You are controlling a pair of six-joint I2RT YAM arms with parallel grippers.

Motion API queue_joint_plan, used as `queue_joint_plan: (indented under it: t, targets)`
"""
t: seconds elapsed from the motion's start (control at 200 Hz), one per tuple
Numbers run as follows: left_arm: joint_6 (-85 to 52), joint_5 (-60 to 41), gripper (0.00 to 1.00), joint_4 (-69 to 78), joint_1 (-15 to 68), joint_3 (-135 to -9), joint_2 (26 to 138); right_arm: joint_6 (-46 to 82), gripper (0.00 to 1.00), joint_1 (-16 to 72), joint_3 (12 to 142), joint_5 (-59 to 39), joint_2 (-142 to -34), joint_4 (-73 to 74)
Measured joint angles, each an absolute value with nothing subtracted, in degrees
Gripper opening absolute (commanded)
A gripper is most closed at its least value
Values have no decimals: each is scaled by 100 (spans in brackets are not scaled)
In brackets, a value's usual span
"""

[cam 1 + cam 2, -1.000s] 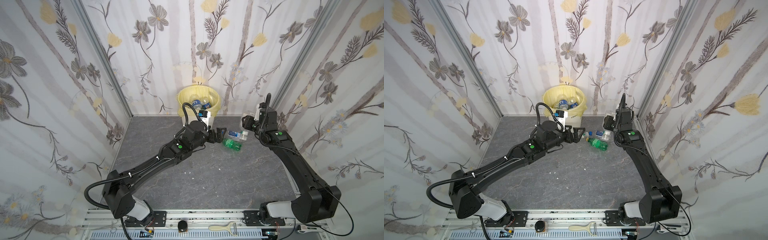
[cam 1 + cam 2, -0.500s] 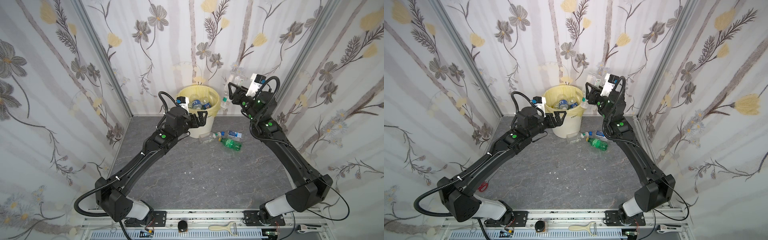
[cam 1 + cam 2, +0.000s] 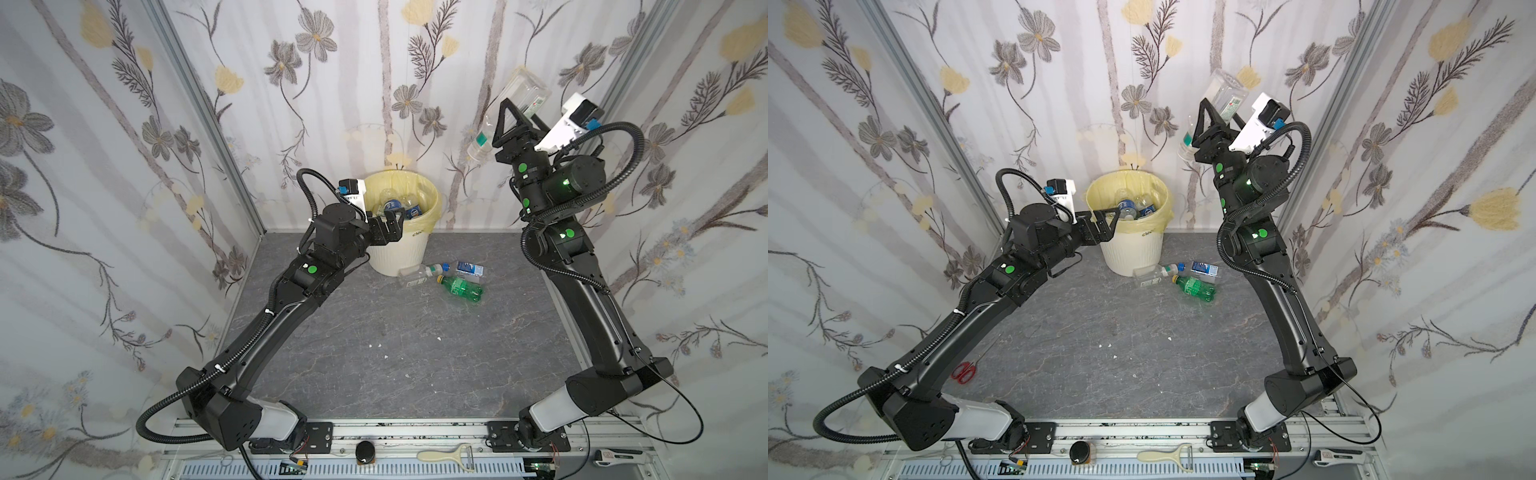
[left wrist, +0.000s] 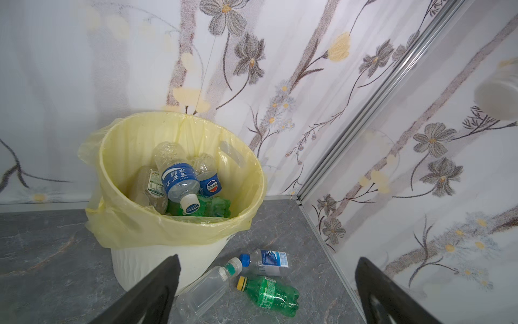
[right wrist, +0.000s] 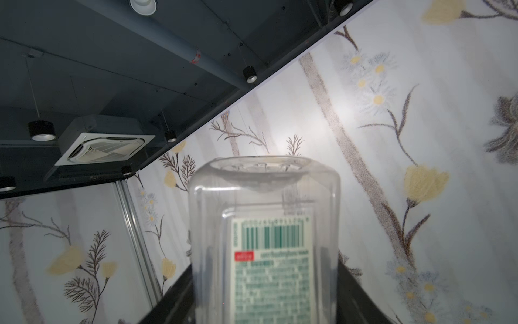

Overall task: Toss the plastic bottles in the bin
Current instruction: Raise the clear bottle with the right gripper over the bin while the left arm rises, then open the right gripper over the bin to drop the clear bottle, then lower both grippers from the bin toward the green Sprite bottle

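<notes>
Right pincer rides higher than a moment ago, clamping a clear bottle above and right of the bin; left pincer gapes empty at its rim. Several bottles sit inside; I count three bottles on the counter.

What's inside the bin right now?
The left wrist view shows at least four bottles in the bin: a white-capped blue-labelled bottle on top, a second blue-labelled bottle beside it, a clear green-labelled bottle, and a green bottle underneath. Anything below them is covered.
</notes>
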State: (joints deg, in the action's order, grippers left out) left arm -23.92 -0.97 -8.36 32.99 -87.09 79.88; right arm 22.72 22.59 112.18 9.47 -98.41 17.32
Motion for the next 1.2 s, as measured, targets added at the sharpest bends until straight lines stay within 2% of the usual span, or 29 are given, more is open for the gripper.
queue_joint_plan:
  t: [0.165,0.245,0.285,0.365,0.495,0.634,1.199]
  targets:
    - [-2270,1,100,-840,3247,-8621,7902,2486,60,2255,11756,1186,-10812,2231]
    - [-2259,5,100,-840,3223,-8567,7896,2775,74,2305,12466,1090,-11797,2086]
    - [-2248,12,100,-845,3212,-8525,7878,2943,85,2349,12776,1000,-12283,1763]
    - [-2226,25,100,-891,3190,-8431,7806,3245,99,2412,12916,751,-12838,1149]
    - [-2204,47,100,-897,3164,-8261,7658,3492,100,2458,12890,458,-12940,770]
    - [-2235,40,100,-937,3155,-8191,7642,3507,100,2381,12689,447,-12355,843]
    - [-2720,-189,100,-965,3155,-7933,7752,3590,100,1857,10412,134,-10678,1061]
